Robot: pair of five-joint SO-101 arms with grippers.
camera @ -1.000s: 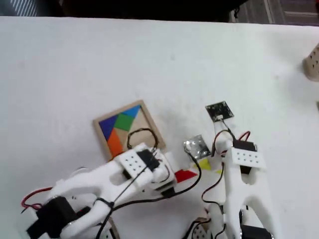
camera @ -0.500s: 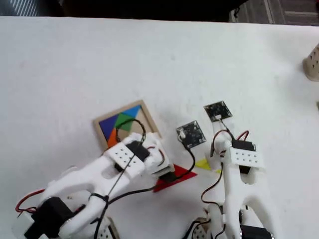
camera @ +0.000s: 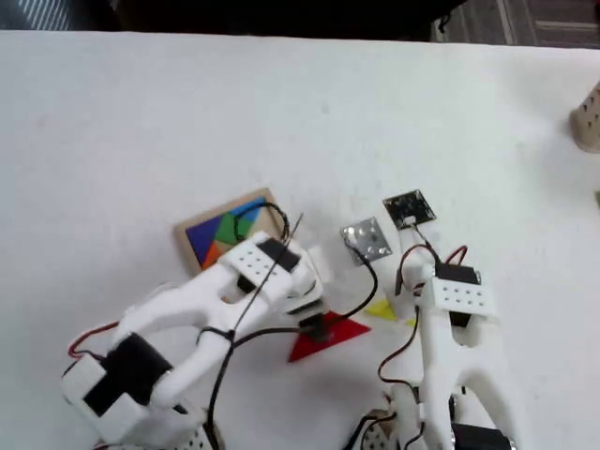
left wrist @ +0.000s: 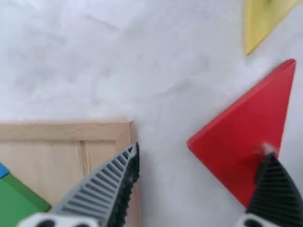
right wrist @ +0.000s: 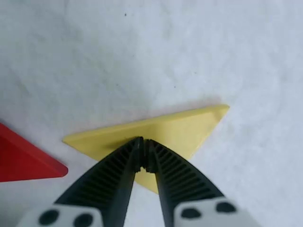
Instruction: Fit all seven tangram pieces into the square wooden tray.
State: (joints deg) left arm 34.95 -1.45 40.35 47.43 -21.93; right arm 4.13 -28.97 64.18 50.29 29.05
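The square wooden tray [camera: 187, 228] lies left of centre with blue, green and orange pieces in it; the left arm covers its near side. My left gripper [left wrist: 201, 155] is open. One finger [left wrist: 124, 174] hangs over the tray's corner [left wrist: 124, 126] and the other finger [left wrist: 272, 182] rests over the red triangle [left wrist: 241, 146]. The red triangle [camera: 328, 339] lies flat on the table right of the tray. My right gripper [right wrist: 143, 144] is shut, its tips over the yellow triangle [right wrist: 184, 127], which lies flat. The yellow triangle [camera: 382, 307] sits just beyond the red one [right wrist: 23, 161].
A light wooden block with holes [camera: 588, 117] stands at the far right edge. Both arms' cables and camera boards [camera: 366, 242] hang over the table's middle. The white table [camera: 281, 112] stretches open toward the back.
The left arm has moved back a little by the tray. The right arm has kept still.
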